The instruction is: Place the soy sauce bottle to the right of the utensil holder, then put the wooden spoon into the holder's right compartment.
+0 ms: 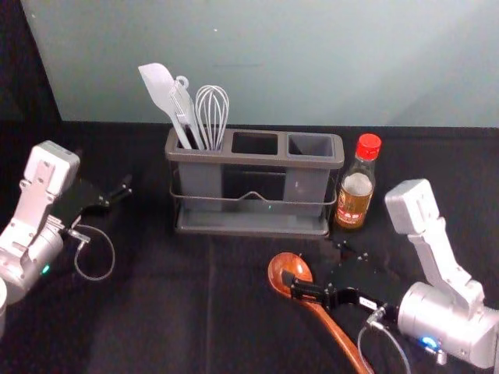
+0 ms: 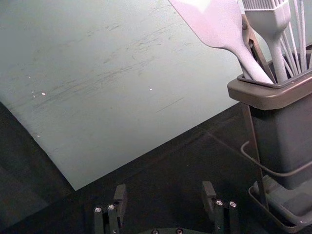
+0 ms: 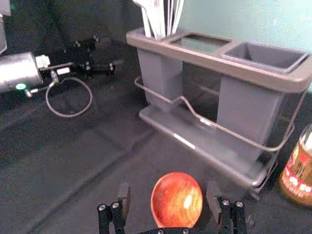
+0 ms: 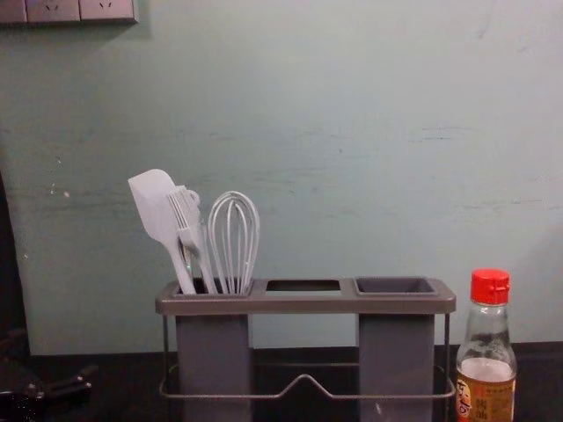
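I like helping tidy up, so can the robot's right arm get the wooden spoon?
Probably yes: the right gripper is open, close to the wooden spoon, and nothing seems to be in between.

A white spatula [image 1: 157,84], a pale brush [image 1: 183,103] and a whisk [image 1: 212,109] stand close together, left of the middle; the spatula leans to the left. On the far side there is a grey-green wall [image 1: 312,70], with a socket panel [image 4: 81,10] high at left. Black cloth [image 1: 156,312] lies near

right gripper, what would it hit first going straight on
Most likely the spoon: its bowl shows between the open fingertips of the right gripper, though the depth left is unclear.
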